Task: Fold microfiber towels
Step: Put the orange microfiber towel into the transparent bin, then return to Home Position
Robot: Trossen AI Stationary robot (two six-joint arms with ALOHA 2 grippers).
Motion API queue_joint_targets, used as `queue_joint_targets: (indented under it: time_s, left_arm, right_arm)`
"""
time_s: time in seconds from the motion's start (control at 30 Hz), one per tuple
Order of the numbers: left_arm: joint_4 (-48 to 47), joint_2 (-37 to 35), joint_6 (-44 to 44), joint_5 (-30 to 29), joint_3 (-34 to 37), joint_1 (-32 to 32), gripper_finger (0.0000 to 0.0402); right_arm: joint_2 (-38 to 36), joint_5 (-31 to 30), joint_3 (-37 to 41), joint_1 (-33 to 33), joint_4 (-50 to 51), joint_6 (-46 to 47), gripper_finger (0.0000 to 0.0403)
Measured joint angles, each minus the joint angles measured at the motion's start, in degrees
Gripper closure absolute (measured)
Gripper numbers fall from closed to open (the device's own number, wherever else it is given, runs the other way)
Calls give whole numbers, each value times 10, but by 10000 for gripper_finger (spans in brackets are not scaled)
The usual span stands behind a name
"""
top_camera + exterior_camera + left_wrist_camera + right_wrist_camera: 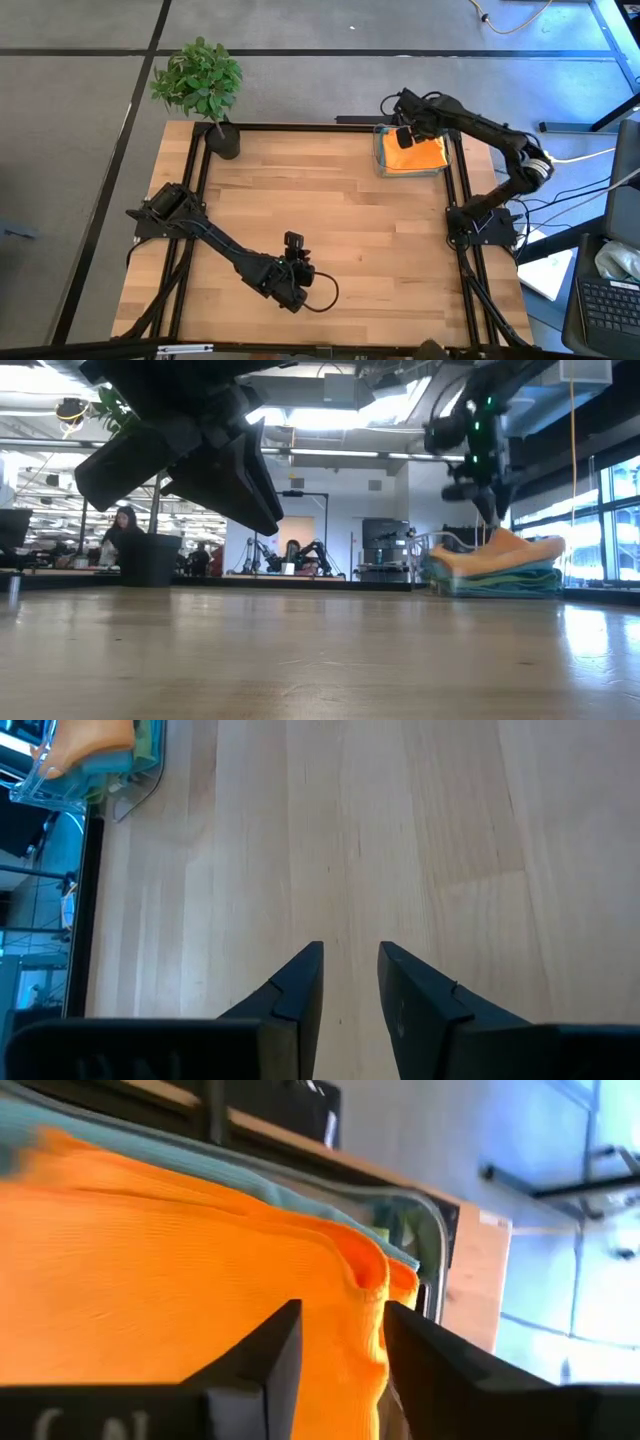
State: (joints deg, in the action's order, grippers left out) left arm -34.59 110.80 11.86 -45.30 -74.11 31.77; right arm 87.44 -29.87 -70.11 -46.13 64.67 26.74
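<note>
An orange towel lies on top of a stack of microfiber towels in a clear plastic bin at the table's far right corner. A light blue towel shows under it. My right gripper is above the bin's far part and is part open over the orange towel. My left gripper hovers over bare wood near the table's front edge. It is open, with nothing between its fingers. My right gripper has nothing between its two fingers, slanting down from above. The cloth lies below them. In the low view the towel rises to a peak under the fingers, and the rest lies on the stack.
A potted plant stands at the table's far left corner. Black frame rails run along the table's left and right sides. The wide wooden tabletop lies between the arms. Beyond the table is a room with people at desks.
</note>
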Motion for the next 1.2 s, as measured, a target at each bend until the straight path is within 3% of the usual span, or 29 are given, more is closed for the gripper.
queue_joint_targets:
  time_s: [0.1, 0.27, 0.5, 0.6, 0.77, 0.9, 1.03, 1.1, 1.2]
  left_arm:
    - [0, 0, 1, 0, 0, 2, 311]
    - [0, 0, 5, -7, 0, 2, 311]
    - [2, -1, -47, -6, 0, -23, 315]
    - [-1, -26, -70, -5, 1, -57, 338]
    - [-6, -98, -89, 42, 18, -128, 395]
    - [49, -192, -65, 44, 113, -150, 399]
    - [272, -308, -76, 90, 292, -149, 401]
    - [370, -359, -91, 113, 364, -150, 401]
    - [409, -434, -93, 116, 427, -153, 401]
  right_arm:
    - [-30, 4, -15, 30, 11, -6, 245]
    - [-93, 69, 5, 115, -35, -31, 242]
    - [-207, 33, 144, 328, -219, -17, 279]
    - [-238, 51, 197, 384, -278, -19, 299]
    - [-250, 67, 257, 423, -285, -34, 323]
    - [-270, 78, 324, 480, -339, -49, 336]
    - [-330, 9, 454, 549, -607, -103, 356]
    - [-354, 25, 515, 564, -746, -143, 369]
    - [-387, 81, 571, 566, -862, -190, 393]
